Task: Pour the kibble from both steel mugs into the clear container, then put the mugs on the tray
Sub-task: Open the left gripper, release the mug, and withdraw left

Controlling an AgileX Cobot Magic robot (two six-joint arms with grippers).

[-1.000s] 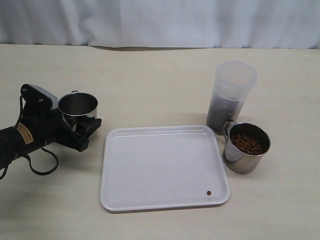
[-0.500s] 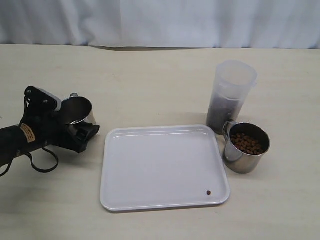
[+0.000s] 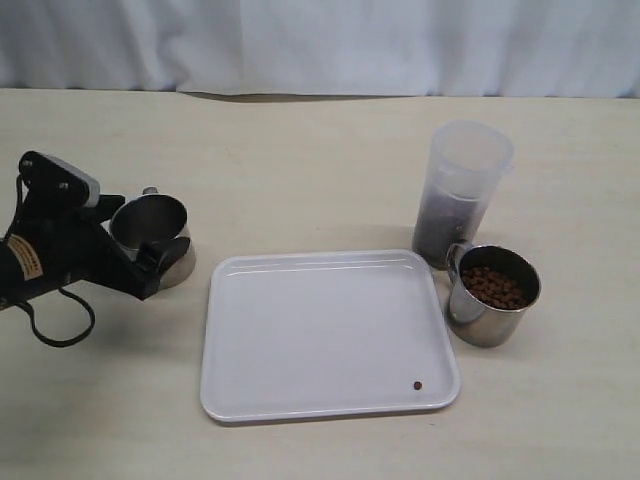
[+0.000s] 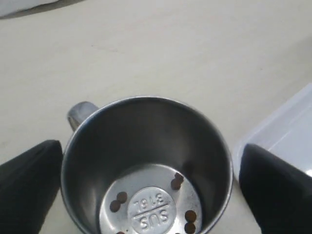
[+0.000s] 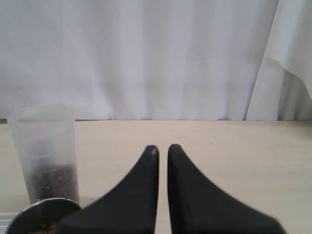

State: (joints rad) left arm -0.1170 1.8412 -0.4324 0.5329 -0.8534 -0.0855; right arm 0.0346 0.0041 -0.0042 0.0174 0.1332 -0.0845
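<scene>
Left gripper (image 3: 143, 240) farther left now, far finger visible at left rear of steel mug (image 3: 178, 262).

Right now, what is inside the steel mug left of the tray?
A few loose kibble pellets lie on the bare bottom of the steel mug, around a stamped mark. Part of that bottom is out of view.

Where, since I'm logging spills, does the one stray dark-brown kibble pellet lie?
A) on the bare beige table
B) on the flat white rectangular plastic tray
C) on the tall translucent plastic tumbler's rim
B: the stray dark-brown kibble pellet rests on the flat white rectangular plastic tray, close to one corner.
</scene>
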